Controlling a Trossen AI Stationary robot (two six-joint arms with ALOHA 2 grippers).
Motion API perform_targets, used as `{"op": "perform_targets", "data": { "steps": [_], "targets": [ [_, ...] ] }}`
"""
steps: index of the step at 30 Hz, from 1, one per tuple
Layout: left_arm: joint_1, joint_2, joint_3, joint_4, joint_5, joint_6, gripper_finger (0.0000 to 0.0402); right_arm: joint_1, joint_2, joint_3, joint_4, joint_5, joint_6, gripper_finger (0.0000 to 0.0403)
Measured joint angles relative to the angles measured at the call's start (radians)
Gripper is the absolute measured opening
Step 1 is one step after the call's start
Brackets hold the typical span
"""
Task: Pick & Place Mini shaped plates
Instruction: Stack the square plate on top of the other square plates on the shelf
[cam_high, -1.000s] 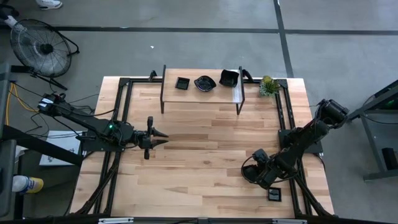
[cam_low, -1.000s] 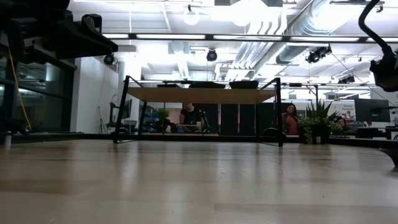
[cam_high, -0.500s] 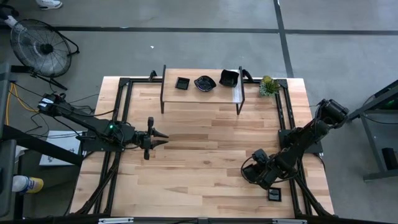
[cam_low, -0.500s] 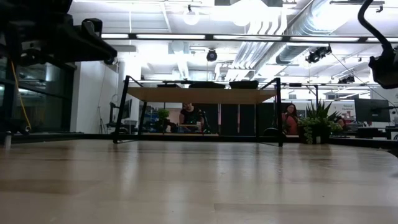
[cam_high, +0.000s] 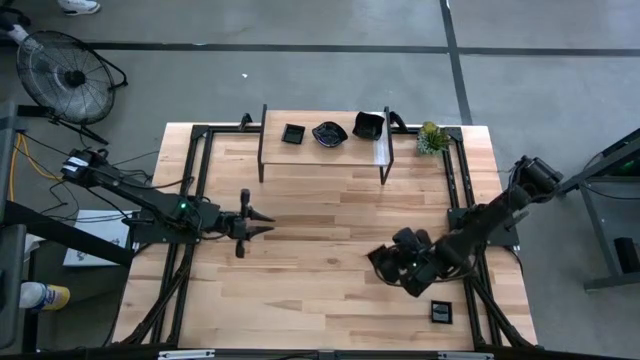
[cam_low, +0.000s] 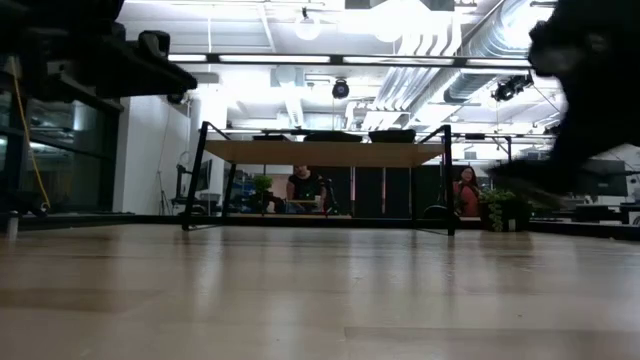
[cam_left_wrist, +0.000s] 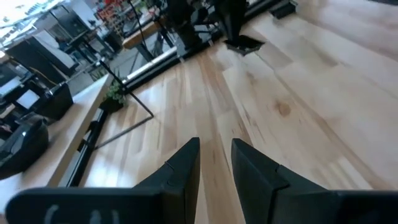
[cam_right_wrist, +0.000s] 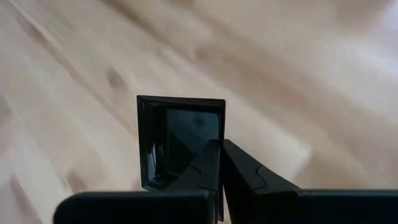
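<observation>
Since the earlier frame, right gripper (cam_high: 383, 262) has swung toward ten o'clock over the surface (cam_high: 320, 215), jaws clamped on a square plate (cam_right_wrist: 180, 138), apparently shelf-bound; left gripper (cam_high: 262, 229) hovers half-open, empty.

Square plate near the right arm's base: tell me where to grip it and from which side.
Probably a straight edge of the square plate's raised rim, from above, one finger inside and one outside. It lies flat and low on the table, so a side approach finds little to pinch. The right gripper holds a similar plate that way.
</observation>
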Motion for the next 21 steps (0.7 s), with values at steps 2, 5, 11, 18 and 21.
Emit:
{"op": "perform_targets", "data": {
  "steps": [2,5,11,18,21],
  "targets": [
    [0.0,0.019,0.0,0.039,0.0,-0.001,0.0088,-0.017,0.0,0.016,0.011,0.079,-0.058,0.0002],
    [0.0,0.057,0.0,0.098,-0.003,-0.011,0.0088,-0.043,0.0,0.032,0.068,0.206,-0.156,0.0005],
    [0.0,0.159,0.0,0.235,-0.019,-0.015,0.0088,-0.101,0.0,0.036,0.289,0.382,-0.452,0.0002],
    [0.0,0.272,0.0,0.404,-0.087,-0.101,0.0088,-0.167,0.0,0.036,0.48,0.48,-0.745,0.0007],
    [0.0,0.322,0.001,0.481,-0.133,-0.168,0.0088,-0.193,0.0,0.036,0.529,0.524,-0.829,0.0003]
  ]
}}
